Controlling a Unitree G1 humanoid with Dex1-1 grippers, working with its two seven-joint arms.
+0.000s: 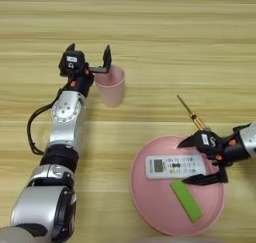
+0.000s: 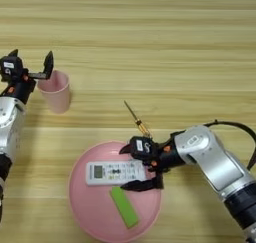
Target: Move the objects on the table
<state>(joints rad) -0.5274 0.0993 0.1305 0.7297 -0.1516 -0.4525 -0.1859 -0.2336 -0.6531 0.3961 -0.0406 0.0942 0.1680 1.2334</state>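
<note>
Plainly, the cup (image 1: 111, 86) could be tipped if its rim is knocked by the left gripper (image 1: 90, 59), whose spread fingers hover beside it. The remote (image 2: 115, 172) lies on the plate (image 2: 90, 212), its end between the right gripper's (image 2: 137, 165) wide fingers, ungrasped.

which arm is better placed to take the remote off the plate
Right. Its end effector is open around the remote's end on the pink plate; the left end effector is far off at the cup.
</note>
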